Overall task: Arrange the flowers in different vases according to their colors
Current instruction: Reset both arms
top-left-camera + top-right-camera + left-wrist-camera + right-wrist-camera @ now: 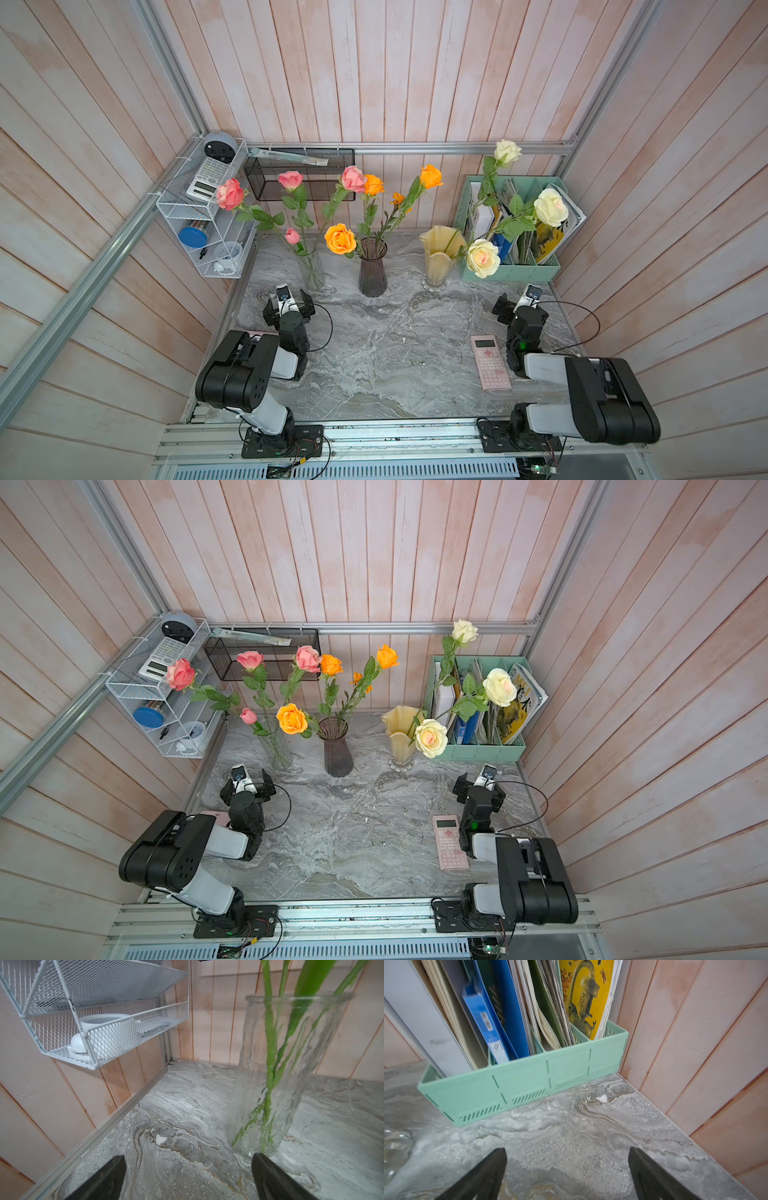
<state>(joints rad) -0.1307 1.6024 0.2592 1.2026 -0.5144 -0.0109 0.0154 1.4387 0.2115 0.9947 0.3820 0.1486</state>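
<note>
The left gripper (188,1159), spread wide and empty, hangs low over the grey marble tabletop (176,1105). The clear glass cylinder vase (291,1074) of pink roses (353,178) stands just ahead of one fingertip. The right gripper (566,1151), also spread and empty, faces the mint-green file holder (529,1084). Farther ahead, between the two grippers, stand the dark purple ribbed vase (372,270) with orange roses (340,238) and the pale yellow wavy-rimmed vase (438,257) with cream-white roses (483,257).

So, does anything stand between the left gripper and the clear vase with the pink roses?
Nothing visible does. The left gripper is open, and only bare marble table lies before the clear vase, which stands close ahead, off to one side of the jaws. The pink roses stand in it.
</note>
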